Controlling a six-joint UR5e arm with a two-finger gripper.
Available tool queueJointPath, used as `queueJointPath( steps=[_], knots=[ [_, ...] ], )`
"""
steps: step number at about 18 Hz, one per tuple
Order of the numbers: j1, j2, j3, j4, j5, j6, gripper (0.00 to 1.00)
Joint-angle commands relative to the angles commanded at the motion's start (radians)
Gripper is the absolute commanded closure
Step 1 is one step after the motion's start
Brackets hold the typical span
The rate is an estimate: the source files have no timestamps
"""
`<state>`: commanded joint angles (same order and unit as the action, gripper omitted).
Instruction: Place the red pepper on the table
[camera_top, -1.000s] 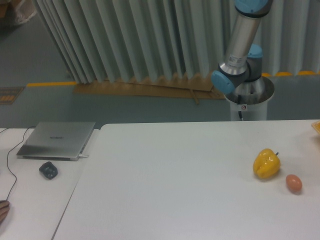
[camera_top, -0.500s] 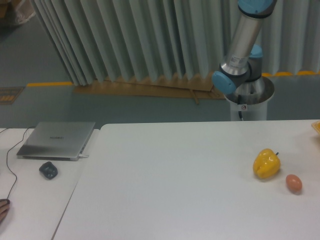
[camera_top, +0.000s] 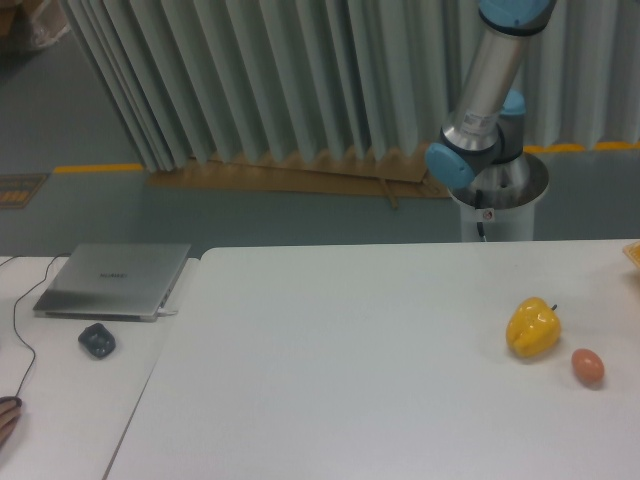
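Observation:
The white table (camera_top: 360, 360) fills the lower part of the camera view. The red pepper is out of view. Only the arm's silver lower link and blue joints (camera_top: 478, 120) show, rising from the pedestal behind the table's far edge and leaving the frame at the top right. The gripper is outside the frame.
A yellow pepper (camera_top: 532, 327) and a small brown egg (camera_top: 588, 366) lie near the table's right side. An orange object (camera_top: 634, 254) peeks in at the right edge. The adjoining table at left bears a laptop (camera_top: 115, 280), a dark mouse (camera_top: 97, 340) and a cable.
The arm's visible link has shifted slightly to the right. The objects on the table have not moved.

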<state>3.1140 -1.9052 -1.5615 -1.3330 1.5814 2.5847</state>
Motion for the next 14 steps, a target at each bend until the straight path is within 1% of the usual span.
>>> queueJointPath(
  steps=[3, 6, 8, 14],
  knots=[
    [0.003, 0.008, -0.008, -0.009, 0.002, 0.002, 0.00],
    [0.011, -0.001, -0.044, -0.002, -0.007, 0.002, 0.00],
    [0.011, -0.011, -0.048, -0.003, -0.007, -0.003, 0.00],
    [0.008, -0.014, -0.061, -0.009, -0.006, -0.001, 0.00]
  ],
)
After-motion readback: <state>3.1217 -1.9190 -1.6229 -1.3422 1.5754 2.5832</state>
